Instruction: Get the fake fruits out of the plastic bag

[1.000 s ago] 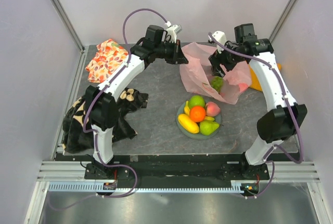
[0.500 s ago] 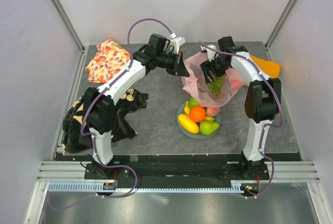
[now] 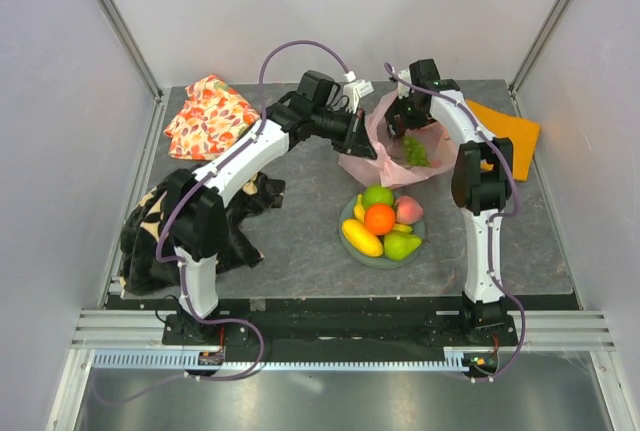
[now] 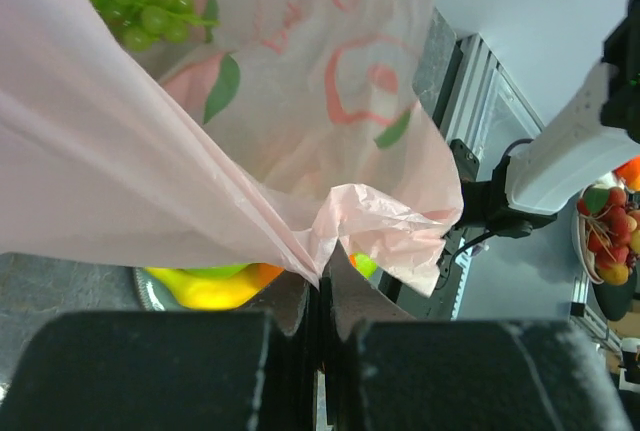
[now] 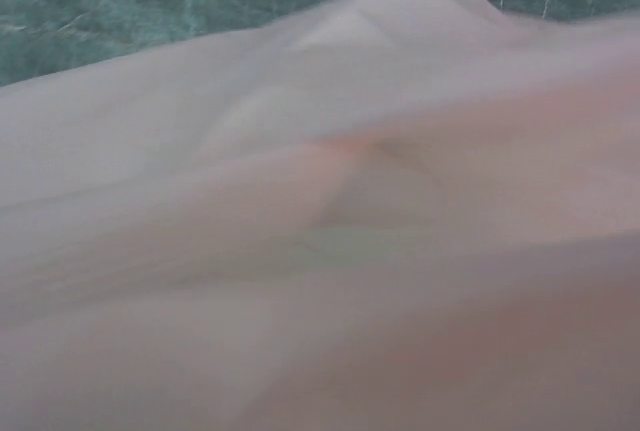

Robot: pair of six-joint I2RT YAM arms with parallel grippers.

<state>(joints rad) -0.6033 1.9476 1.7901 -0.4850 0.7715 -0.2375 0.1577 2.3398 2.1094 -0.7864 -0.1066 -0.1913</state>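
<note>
Grapes, a green plastic bunch (image 3: 415, 151), remain inside the thin translucent pink plastic bag (image 3: 441, 139) at the far side of the dark grey table (image 3: 300, 221).

The left gripper (image 4: 322, 296) has its two black fingers pressed together on a gathered fold of the bag's edge, lifting the plastic off the surface. The right gripper (image 3: 402, 123) is sunk in the bag's mouth just beside the grapes; its wrist view is only blurred pink film, so I cannot tell how wide its fingers stand. Near the bag, a round grey-green plate (image 3: 362, 258) carries a green apple (image 3: 378, 194), an orange (image 3: 379, 218), a pink peach (image 3: 408, 209), a long yellow fruit (image 3: 361, 238) and a green pear (image 3: 401, 245).
</note>
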